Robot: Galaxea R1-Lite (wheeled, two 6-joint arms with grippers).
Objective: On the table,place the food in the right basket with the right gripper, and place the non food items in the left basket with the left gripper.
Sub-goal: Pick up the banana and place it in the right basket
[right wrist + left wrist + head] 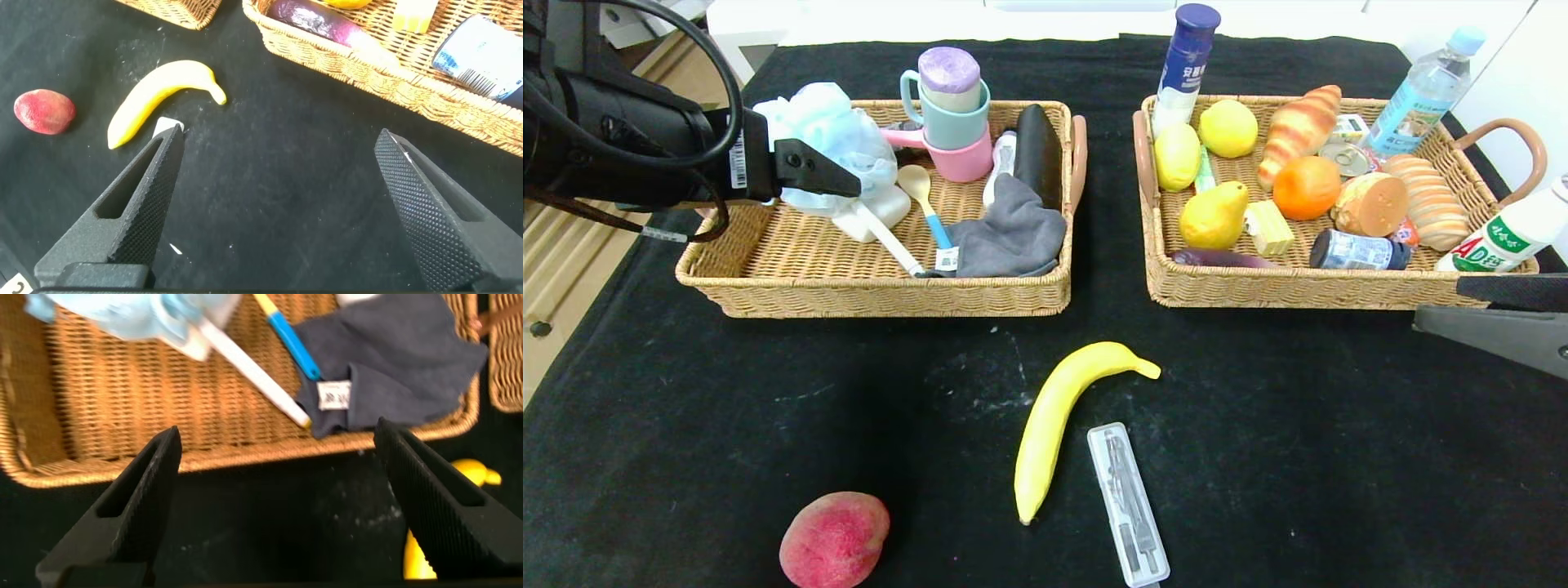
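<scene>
While the left gripper hovers wide open and empty over the left basket, the banana lies just in front of that basket.

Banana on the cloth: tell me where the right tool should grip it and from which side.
Grip the banana across its thick middle, coming straight down from above with the open right tool. It lies flat on the table, so only its underside is blocked. Set the fingers across its length, and mind the compass case lying close by its lower half.
</scene>
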